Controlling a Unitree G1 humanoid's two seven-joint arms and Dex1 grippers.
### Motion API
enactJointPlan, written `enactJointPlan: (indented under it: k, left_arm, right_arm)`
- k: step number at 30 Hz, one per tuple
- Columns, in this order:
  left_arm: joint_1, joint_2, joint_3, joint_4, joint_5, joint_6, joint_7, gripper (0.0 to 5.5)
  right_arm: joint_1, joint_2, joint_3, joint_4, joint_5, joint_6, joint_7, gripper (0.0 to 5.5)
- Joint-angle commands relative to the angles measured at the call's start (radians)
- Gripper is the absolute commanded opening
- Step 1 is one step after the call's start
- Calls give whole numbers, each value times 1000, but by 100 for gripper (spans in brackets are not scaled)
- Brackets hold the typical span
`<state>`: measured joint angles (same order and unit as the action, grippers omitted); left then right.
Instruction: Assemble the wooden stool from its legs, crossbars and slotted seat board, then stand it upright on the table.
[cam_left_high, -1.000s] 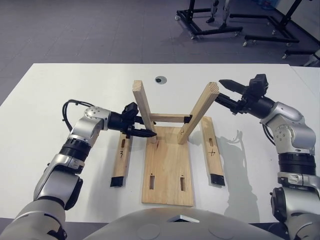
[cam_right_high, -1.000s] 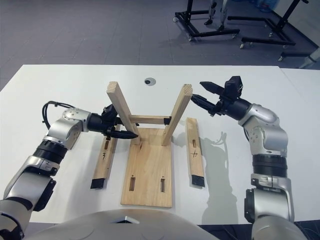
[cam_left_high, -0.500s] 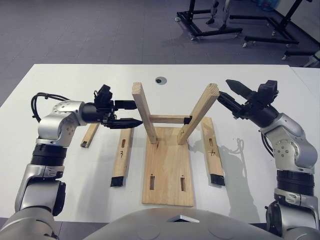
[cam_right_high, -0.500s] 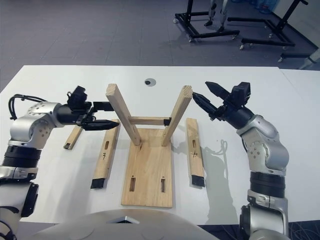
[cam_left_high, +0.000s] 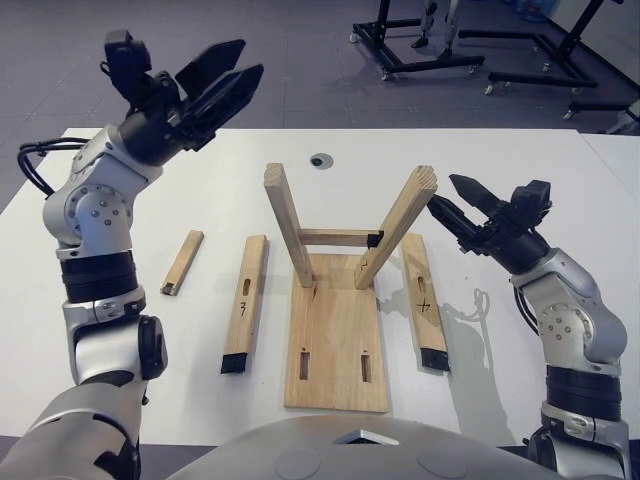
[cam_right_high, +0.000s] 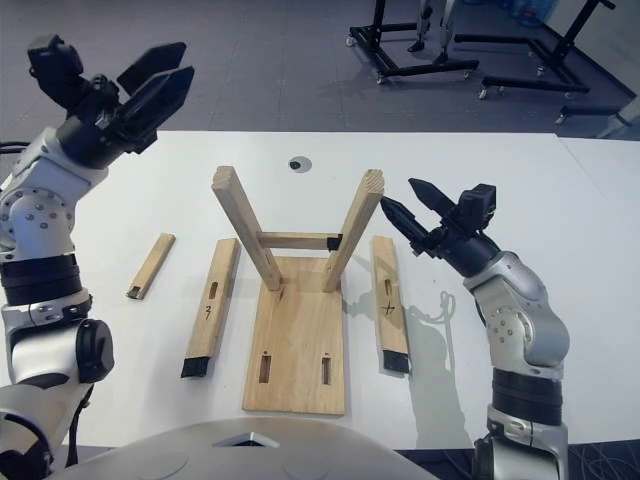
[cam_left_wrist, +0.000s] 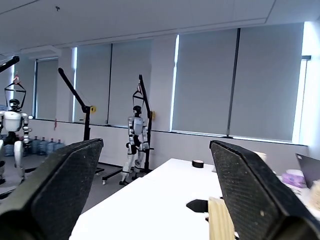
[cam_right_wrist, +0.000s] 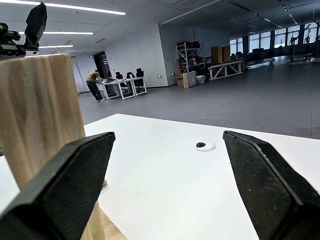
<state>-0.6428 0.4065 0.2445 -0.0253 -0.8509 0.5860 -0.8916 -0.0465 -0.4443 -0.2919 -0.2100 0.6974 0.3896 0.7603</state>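
A robotics lab: humanoid robots (cam_left_wrist: 137, 131) beside black gantry stands (cam_left_high: 425, 62), open grey floor (cam_left_high: 310, 60).

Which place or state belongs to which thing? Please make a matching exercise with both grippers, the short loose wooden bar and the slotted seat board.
Things
1. short loose wooden bar
2. flat slotted wooden seat board
3. left gripper
4. right gripper

Places or states
A. open, beside the standing wooden leg frame, at its right top
B. lying on the white table, leftmost wooden part
C. open, high up on the robot's left
D. flat on the table, under the leg frame

Pairs: 1-B, 2-D, 3-C, 4-A
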Motion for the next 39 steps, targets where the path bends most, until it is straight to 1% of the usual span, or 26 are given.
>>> enactJointPlan:
  k: [1,5,8,10,16,18,20,23,25,27,31,34,36,39]
  left_arm:
    - [57,9,-101,-14,93,-13,-6,391]
    - [203,55,-228,33,277,-141,-69,391]
    - [245,67,-254,34,315,-198,-74,391]
    - [242,66,-244,26,299,-209,-69,391]
    - [138,55,-200,-3,240,-213,-47,391]
    - [95,47,-185,-2,226,-216,-36,391]
    - [63,38,-170,-20,215,-213,-18,391]
    - [60,29,-172,-48,218,-213,-10,391]
    - [79,24,-151,-74,211,-222,13,391]
    - [97,25,-118,-97,207,-230,43,391]
    - [190,65,-47,-130,194,-219,63,391]
    - [306,120,6,-120,203,-216,36,391]
    - [373,139,14,-122,215,-218,25,391]
    - [432,144,-9,-144,228,-219,19,391]
  right_arm:
    - [-21,-7,10,3,2,7,-2,400]
    - [-44,-22,17,14,7,18,11,400]
    - [-52,-26,10,18,19,25,15,400]
    - [-54,-24,11,16,24,27,14,400]
    - [-80,-27,-8,20,13,-1,-8,400]
    - [-116,-40,-40,27,18,-13,-27,400]
    - [-195,-58,-80,12,53,-8,-56,400]
    - [-307,-74,-99,-31,102,6,-89,400]
    - [-348,-74,-75,-66,120,20,-96,400]
    - [-343,-72,-52,-80,121,28,-88,400]
    - [-283,-69,-78,-48,155,42,-62,400]
    - [-194,-98,-110,-4,174,65,-5,400]
    - [-143,-115,-123,1,193,93,26,400]
    - [-109,-130,-116,-7,205,118,55,400]
